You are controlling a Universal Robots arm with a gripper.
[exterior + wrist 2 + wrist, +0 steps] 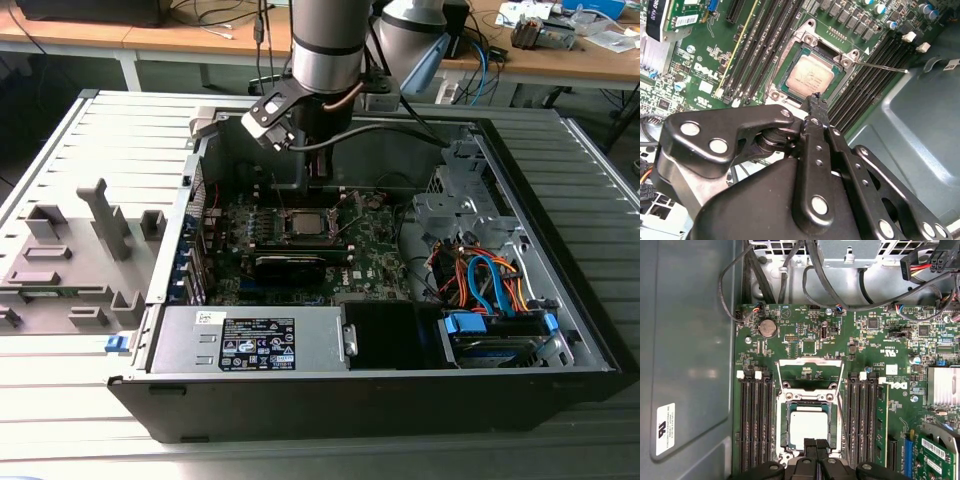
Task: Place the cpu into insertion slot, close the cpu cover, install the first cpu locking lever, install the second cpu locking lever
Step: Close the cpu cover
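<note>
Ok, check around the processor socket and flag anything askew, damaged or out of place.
Nothing looks damaged or spilled. The pale silver square cpu lies flat and square in its socket. The thin silver metal cpu cover is swung open, and a thin wire locking lever sticks out unlatched beside it.

Cluttered wooden workbenches (90, 38) stand behind the pale grey ribbed table (60, 420).

Workshop-like lab: wooden workbenches (150, 40) behind, opened computer case (350, 395) on slatted metal table (60, 420).
</note>
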